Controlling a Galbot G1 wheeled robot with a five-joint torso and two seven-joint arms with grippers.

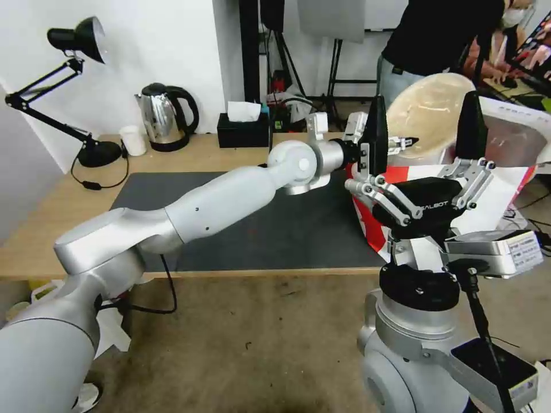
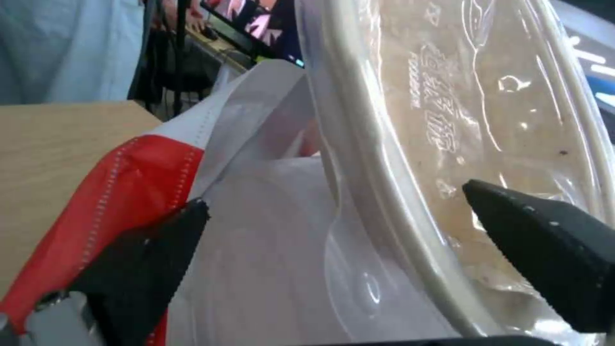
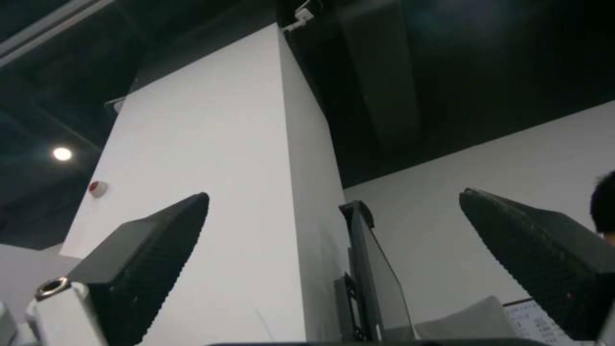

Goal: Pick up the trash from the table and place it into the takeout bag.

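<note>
Now | step: lid (image 1: 427, 112) into bag (image 1: 505, 172) | L gripper (image 2: 333, 216) spread at bag mouth, lid on edge between fingers, prob just let go | R gripper (image 1: 422, 132) spread, idle, up | next: back L out w/o snagging lid.

Light-wood counter (image 1: 51, 229). Dark grey mat (image 1: 275, 223) covers its middle up to the near edge. Along the far edge: black desk lamp (image 1: 86, 115), white cup (image 1: 134, 140), steel kettle (image 1: 163, 117), black tissue box (image 1: 243, 129). Takeout bag (image 1: 493, 172) stands at the right end.
</note>
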